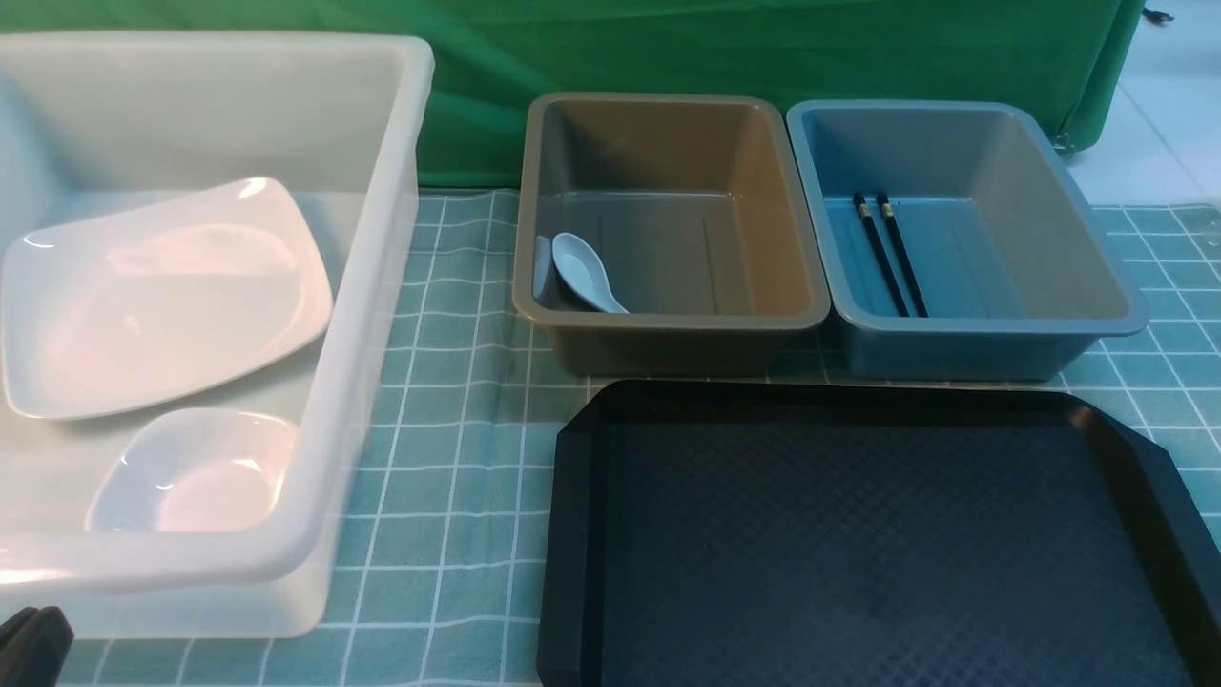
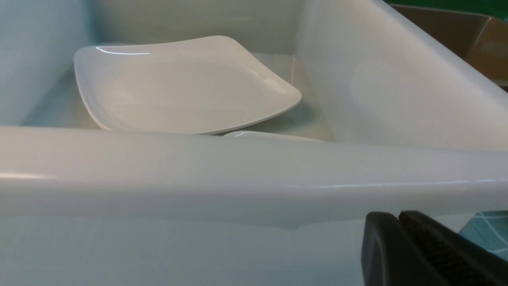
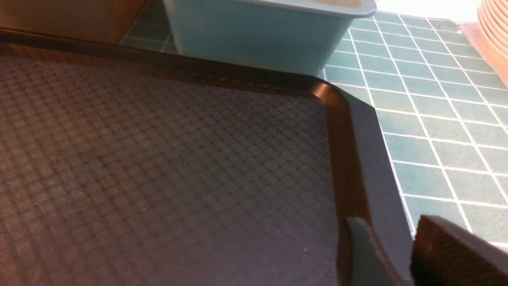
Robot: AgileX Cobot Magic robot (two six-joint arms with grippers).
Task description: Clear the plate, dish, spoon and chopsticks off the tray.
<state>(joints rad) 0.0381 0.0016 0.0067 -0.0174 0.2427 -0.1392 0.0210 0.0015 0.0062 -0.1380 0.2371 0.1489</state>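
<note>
The black tray [image 1: 858,544] lies bare at the front right. Inside the white tub [image 1: 382,286] on the left, the plate [image 1: 162,296] rests tilted, with the small dish [image 1: 196,472] in front of it. The spoon [image 1: 584,274] lies in the brown tub [image 1: 668,229]. The chopsticks [image 1: 889,253] lie in the blue tub [image 1: 963,239]. My left gripper [image 2: 397,216] is shut and empty, just outside the white tub's near wall [image 2: 238,178], and it shows at the front view's lower left corner [image 1: 29,644]. My right gripper [image 3: 391,226] is open and empty over the tray's right rim [image 3: 357,139].
A teal checked cloth [image 1: 458,458] covers the table. A green backdrop [image 1: 763,48] hangs behind the tubs. In the right wrist view, a stack of pale rims [image 3: 494,24] stands beyond the blue tub [image 3: 258,35].
</note>
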